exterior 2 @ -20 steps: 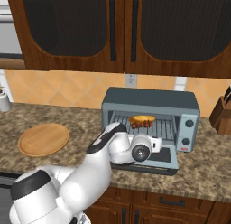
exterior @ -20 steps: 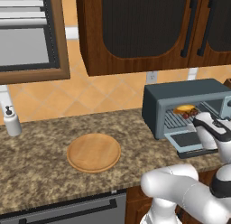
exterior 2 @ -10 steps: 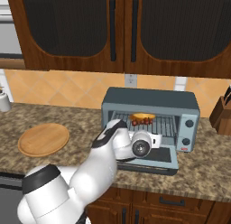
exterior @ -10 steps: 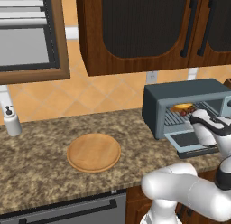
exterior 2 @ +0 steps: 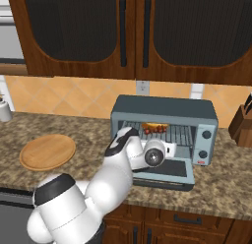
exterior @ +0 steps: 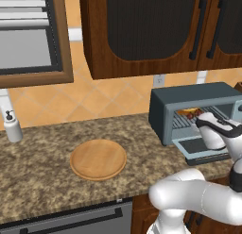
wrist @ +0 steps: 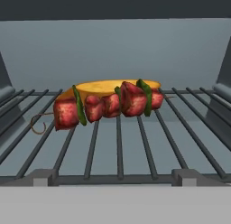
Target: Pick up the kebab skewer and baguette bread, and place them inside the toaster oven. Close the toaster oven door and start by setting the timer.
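Left base view: the end effector (exterior: 204, 119) has moved slightly closer to the toaster oven (exterior: 189, 98), whose door (exterior: 201, 148) is still down.

Right base view: the baguette bread (exterior 2: 154, 125) lies on the rack, so closing the door comes next.

Hand view: the kebab skewer (wrist: 106, 105) lies just before the bread; the end effector is spread wide, holding nothing. No legible writing.

Speckled brown granite worktop (exterior: 42, 162) with a polished look. Round smooth wooden plate (exterior: 98, 159). Matt blue-grey metal toaster oven (exterior 2: 165, 110) with a grey wire rack (wrist: 119, 146). Dark, glossy wooden cabinets (exterior 2: 83, 36).
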{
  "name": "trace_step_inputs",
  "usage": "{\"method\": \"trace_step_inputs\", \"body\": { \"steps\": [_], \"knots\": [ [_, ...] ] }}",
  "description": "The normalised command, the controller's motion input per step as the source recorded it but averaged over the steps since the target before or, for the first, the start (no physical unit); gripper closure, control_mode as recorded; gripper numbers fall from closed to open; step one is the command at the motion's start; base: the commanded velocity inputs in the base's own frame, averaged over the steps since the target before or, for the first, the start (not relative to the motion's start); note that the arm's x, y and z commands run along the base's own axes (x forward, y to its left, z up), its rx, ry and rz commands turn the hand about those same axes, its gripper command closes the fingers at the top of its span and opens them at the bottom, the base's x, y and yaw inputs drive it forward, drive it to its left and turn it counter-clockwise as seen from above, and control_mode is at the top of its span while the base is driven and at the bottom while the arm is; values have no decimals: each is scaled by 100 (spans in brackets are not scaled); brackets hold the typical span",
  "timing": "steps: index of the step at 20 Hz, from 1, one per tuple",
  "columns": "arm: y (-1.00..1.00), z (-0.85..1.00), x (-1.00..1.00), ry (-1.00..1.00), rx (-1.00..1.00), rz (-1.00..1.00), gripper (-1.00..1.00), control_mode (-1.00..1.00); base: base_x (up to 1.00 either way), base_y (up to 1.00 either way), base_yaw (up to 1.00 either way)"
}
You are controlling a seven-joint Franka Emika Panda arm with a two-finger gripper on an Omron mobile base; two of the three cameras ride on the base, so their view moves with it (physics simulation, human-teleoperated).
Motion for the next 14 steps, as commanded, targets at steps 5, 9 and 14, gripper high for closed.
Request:
{"method": "trace_step_inputs", "body": {
  "steps": [5, 9, 14],
  "knots": [
    [0, 0, 16, 0, 0, 0, -100, -100, 0, 0, 0],
    [0, -1, 19, 0, 0, 0, -100, -100, 0, 0, 0],
    [0, 0, 8, 0, 0, 0, -100, -100, 0, 0, 0]
  ]
}}
